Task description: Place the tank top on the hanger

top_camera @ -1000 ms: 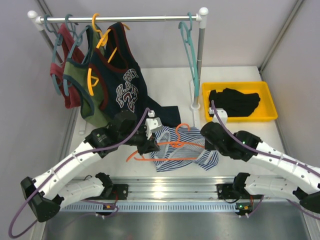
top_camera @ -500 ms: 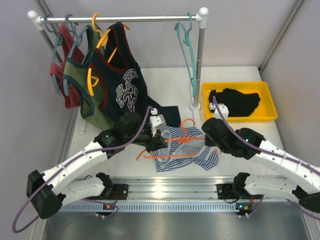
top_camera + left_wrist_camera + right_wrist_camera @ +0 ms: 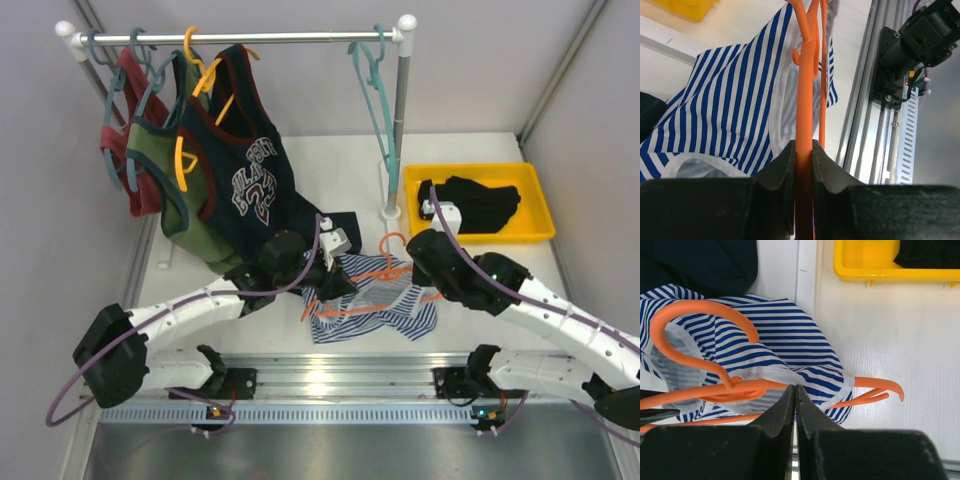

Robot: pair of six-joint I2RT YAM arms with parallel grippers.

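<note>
The striped tank top [image 3: 385, 315] lies crumpled on the table between the arms. The orange hanger [image 3: 390, 246] lies across it, hook pointing away from the arms. My left gripper [image 3: 337, 286] is shut on the hanger's bar [image 3: 804, 100] at its left side, just over the top [image 3: 725, 115]. My right gripper [image 3: 428, 283] is shut, its tips pinching the top's pale trim [image 3: 790, 376] at the hanger's [image 3: 700, 310] right shoulder. The hanger's right end [image 3: 880, 386] sticks out past the fabric [image 3: 790, 340].
A clothes rail [image 3: 250, 38] at the back holds a navy lettered top [image 3: 245, 175], other tops and a teal hanger [image 3: 380, 100]. Its post [image 3: 400, 120] stands by a yellow tray [image 3: 412, 200] with a black garment [image 3: 470, 205]. An aluminium rail [image 3: 875, 100] runs along the near edge.
My left gripper has moved right with the hanger. The hanger's hook and right arm have shifted right, further into the tank top. My right gripper stays at the top's right side.
</note>
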